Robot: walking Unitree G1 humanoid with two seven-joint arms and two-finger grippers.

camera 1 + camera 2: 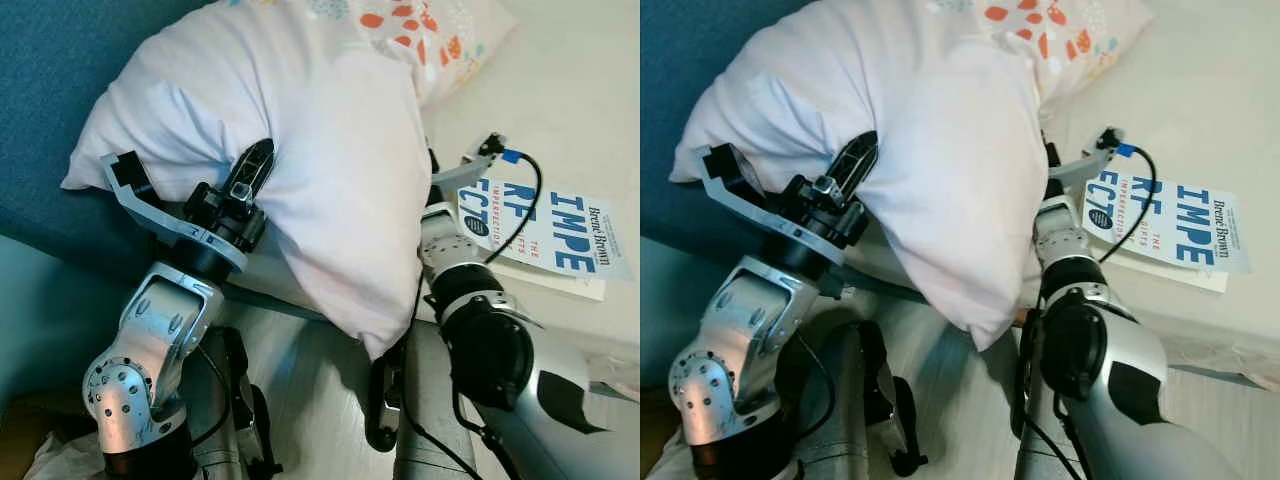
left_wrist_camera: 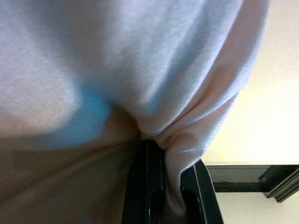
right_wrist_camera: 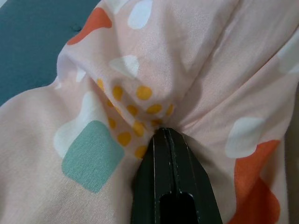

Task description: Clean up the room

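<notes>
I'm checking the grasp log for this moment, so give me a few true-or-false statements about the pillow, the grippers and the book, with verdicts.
1. The left gripper is pinching a fold of the big pale pink pillow. True.
2. The right gripper hangs open and clear of the pillow. False: its fingers are shut on the patterned side of the fabric.
3. The white and blue paperback book lies on the cream bed sheet. True.
4. The book is on the robot's left. False: it lies on its right, beside the right arm.
5. The pillow is plain all over. False: one side has orange, teal and yellow shapes.
</notes>
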